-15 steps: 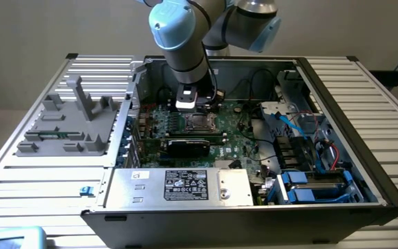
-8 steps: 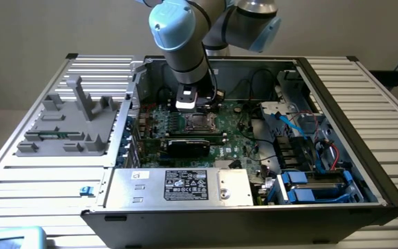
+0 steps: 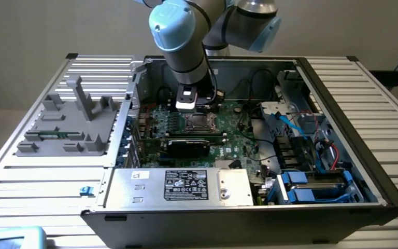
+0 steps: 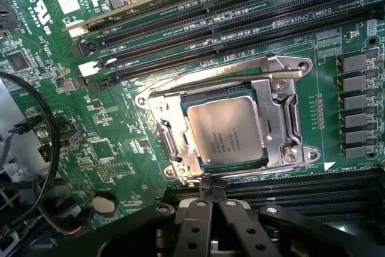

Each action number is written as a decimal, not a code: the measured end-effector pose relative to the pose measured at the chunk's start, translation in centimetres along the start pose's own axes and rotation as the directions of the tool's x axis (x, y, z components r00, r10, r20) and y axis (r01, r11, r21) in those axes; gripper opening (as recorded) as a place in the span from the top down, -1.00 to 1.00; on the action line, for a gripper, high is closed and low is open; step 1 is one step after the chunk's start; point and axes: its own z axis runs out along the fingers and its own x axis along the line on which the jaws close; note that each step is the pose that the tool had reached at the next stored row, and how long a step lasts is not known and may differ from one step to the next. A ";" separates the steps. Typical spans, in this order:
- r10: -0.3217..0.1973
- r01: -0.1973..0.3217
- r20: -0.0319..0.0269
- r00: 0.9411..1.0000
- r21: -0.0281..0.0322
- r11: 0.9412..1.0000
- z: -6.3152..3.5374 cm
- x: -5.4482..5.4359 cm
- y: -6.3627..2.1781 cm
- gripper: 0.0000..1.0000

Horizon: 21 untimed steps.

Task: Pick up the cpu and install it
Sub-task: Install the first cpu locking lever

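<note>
Already the cpu (image 4: 224,129) is seated in the socket (image 4: 283,118), at twelve o'clock from the pincer (image 4: 213,200), whose fingers are pressed together, empty.

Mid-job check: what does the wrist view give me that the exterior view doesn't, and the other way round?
Wrist view alone: the cpu lying flat inside the socket frame, printing on its lid, the empty memory slots, and the shut pincer just short of the socket edge, holding nothing.
Exterior view alone: the whole open computer case, the silver box with a white label, the black card, the grey tray outside the case.
Both: the green motherboard and the socket with the cpu.
</note>
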 end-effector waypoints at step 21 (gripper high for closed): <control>0.003 -0.004 0.005 1.000 0.009 1.000 -1.89 0.4 -0.72 0.79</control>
